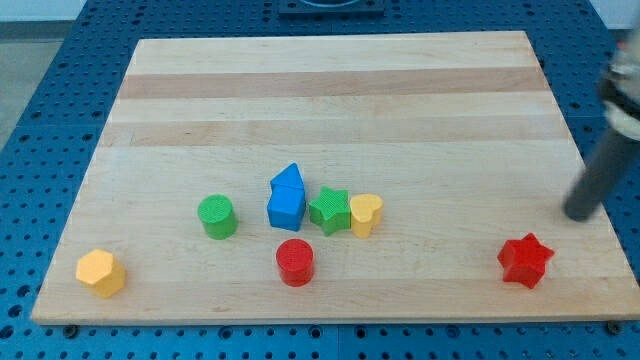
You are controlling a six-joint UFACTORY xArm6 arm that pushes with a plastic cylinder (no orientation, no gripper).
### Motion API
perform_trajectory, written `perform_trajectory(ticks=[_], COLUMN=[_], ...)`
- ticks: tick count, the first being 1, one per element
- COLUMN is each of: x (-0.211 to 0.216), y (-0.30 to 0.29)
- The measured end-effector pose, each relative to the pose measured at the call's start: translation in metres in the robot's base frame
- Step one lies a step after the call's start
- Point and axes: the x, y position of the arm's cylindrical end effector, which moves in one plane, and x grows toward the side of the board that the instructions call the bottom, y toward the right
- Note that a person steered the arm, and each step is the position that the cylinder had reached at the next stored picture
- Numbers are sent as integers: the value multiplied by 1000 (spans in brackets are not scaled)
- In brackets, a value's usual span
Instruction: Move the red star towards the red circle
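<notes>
Pale wooden board (330,90) lies on a blue perforated bench (40,110), and all the blocks sit in its lower half. The red star (525,260) is near the view's bottom right corner of the board, alone and well apart from everything else. My tip (578,214) is just above and to the right of the star, close to the board's right edge, not touching it; the rod slants up toward the view's right and its upper part is blurred. It is a bare rod with no claw, so nothing opens or closes and it has hold of nothing.

The red circle (295,262) stands far off toward the view's left, near the bottom middle of the board. Just above it is a tight cluster: a blue block (286,197) of angular shape, a green star (329,211) touching its right side, and a yellow heart (366,214) against the green star's right. A green circle (216,216) stands to the left of the cluster, apart from it. A yellow hexagon (101,272) sits near the bottom left corner.
</notes>
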Motion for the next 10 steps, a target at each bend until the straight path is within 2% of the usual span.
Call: perform_trajectory(ticks=[1,2,4,6,8,10], x=[63,70,37,37,37,37], y=[14,14,-2,-13,-87,-84])
